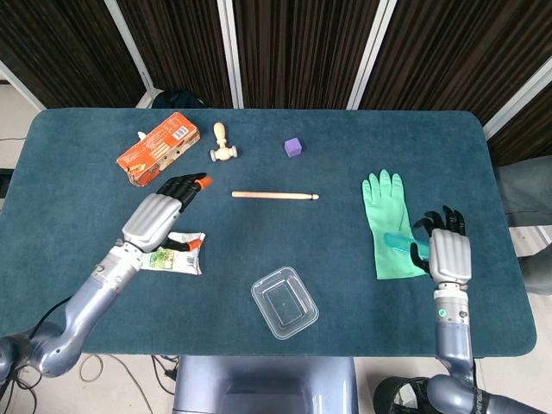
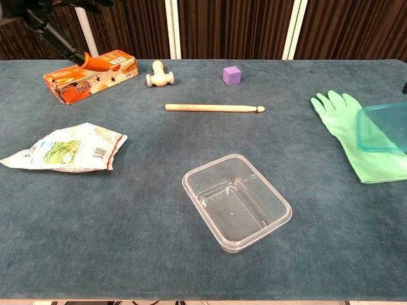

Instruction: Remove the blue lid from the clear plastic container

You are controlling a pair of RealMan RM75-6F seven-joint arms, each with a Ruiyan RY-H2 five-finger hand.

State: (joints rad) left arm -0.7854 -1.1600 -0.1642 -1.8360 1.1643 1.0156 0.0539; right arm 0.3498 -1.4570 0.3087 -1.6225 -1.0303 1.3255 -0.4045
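The clear plastic container point(image 1: 285, 302) stands uncovered near the table's front edge, and the chest view shows it empty point(image 2: 236, 202). My right hand point(image 1: 449, 253) holds the blue lid point(image 1: 400, 243) far to the container's right, over the wrist end of the green glove. In the chest view the lid point(image 2: 384, 127) hangs at the right border, cut off by the frame. My left hand point(image 1: 160, 216) hovers open over the left of the table with nothing in it. Only its orange-tipped fingers point(image 2: 81, 58) show in the chest view's top left corner.
A green rubber glove point(image 1: 388, 220) lies flat at the right. A wooden stick point(image 1: 274, 195) lies across the middle, with a purple cube point(image 1: 292, 147) and a wooden toy point(image 1: 222, 145) behind it. An orange box point(image 1: 158, 148) and a crumpled snack bag point(image 2: 67, 149) are at the left.
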